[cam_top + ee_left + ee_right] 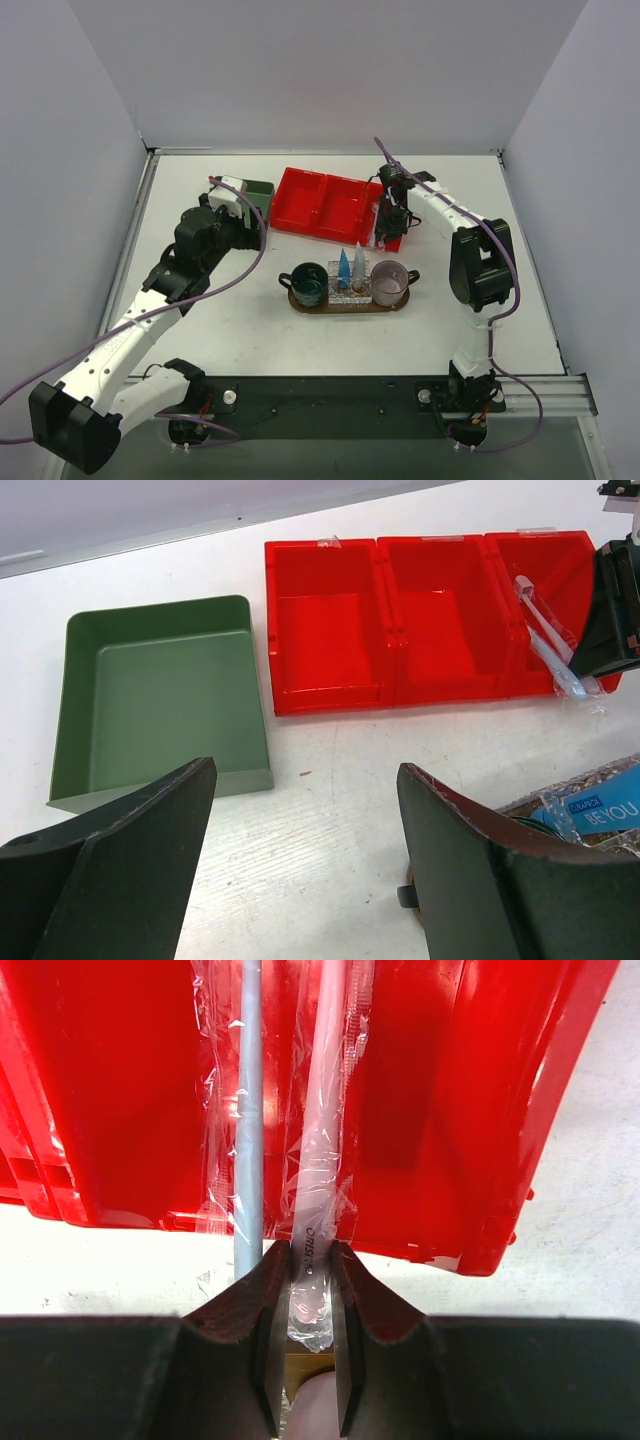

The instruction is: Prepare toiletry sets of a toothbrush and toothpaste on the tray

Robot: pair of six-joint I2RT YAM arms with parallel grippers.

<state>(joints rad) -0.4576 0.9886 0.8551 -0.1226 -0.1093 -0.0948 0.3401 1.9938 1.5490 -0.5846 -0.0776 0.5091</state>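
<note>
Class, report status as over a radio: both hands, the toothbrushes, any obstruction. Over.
Left hand open, holding nothing. Right hand shut on pink toothbrush at rim of red bin. Grey toothbrush close alongside, may snag.

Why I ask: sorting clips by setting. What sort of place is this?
Likely a robotics lab bench: bare white walls box in a white table, two robot arms are bolted along its edge, and a red bin holds wrapped toothbrushes.

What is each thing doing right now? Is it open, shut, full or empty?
Left gripper: open, empty.
Right gripper: shut on the pink toothbrush.
Pink toothbrush: wrapped, gripped at its end.
Grey toothbrush: wrapped, loose beside it.
Green box: empty.
Red bin: left and middle compartments empty.
Green mug: upright on the tray.
Pink mug: upright on the tray.
Toothpaste tubes: standing between the mugs.
</note>
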